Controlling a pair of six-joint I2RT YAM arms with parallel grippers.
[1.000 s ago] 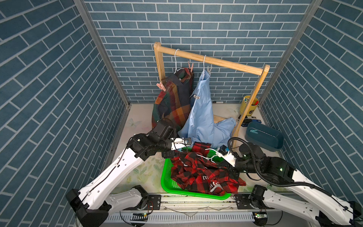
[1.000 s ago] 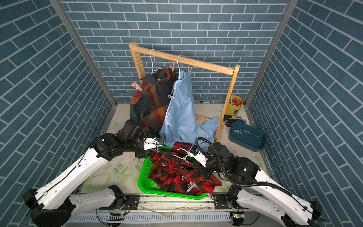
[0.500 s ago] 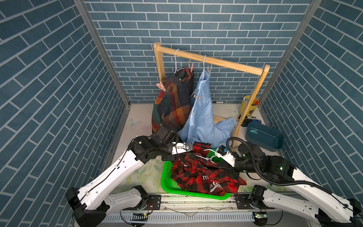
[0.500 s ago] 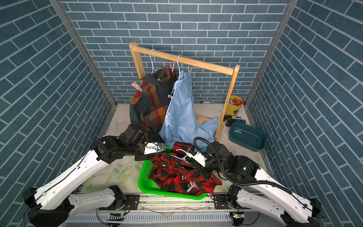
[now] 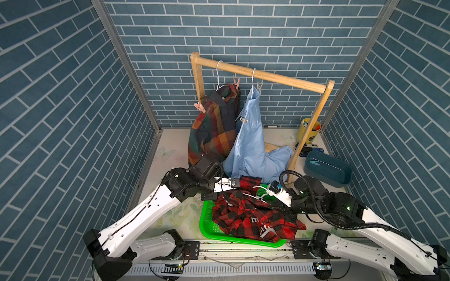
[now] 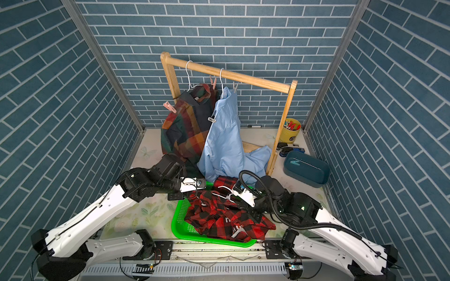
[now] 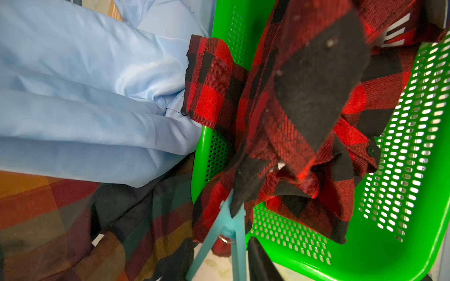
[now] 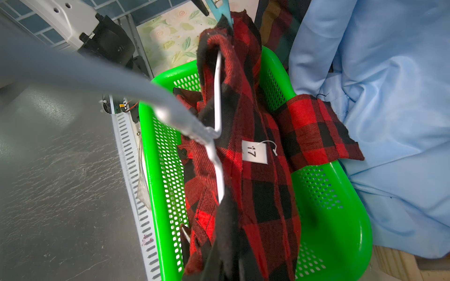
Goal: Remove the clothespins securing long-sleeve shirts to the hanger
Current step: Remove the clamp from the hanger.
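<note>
My left gripper (image 5: 235, 183) sits at the basket's (image 5: 206, 219) far corner with its fingers either side of a teal peg's (image 7: 233, 228) legs. The gap is narrow and one finger (image 7: 258, 260) lies right against a leg, but I cannot tell whether it is squeezing. The peg bites the edge of the red check shirt (image 5: 243, 216), which lies crumpled in the basket with one cuff over the rim. My right gripper (image 5: 266, 195) is clamped on that shirt's white hanger (image 8: 216, 155). On the rack (image 5: 267, 76) behind, the plaid shirt (image 5: 214, 129) carries two pink pegs (image 5: 200, 107), and the blue shirt (image 5: 248, 136) carries pale pegs (image 5: 243, 119) at its shoulder and collar. Another teal peg (image 5: 316, 162) lies in the bin (image 5: 341, 175).
</note>
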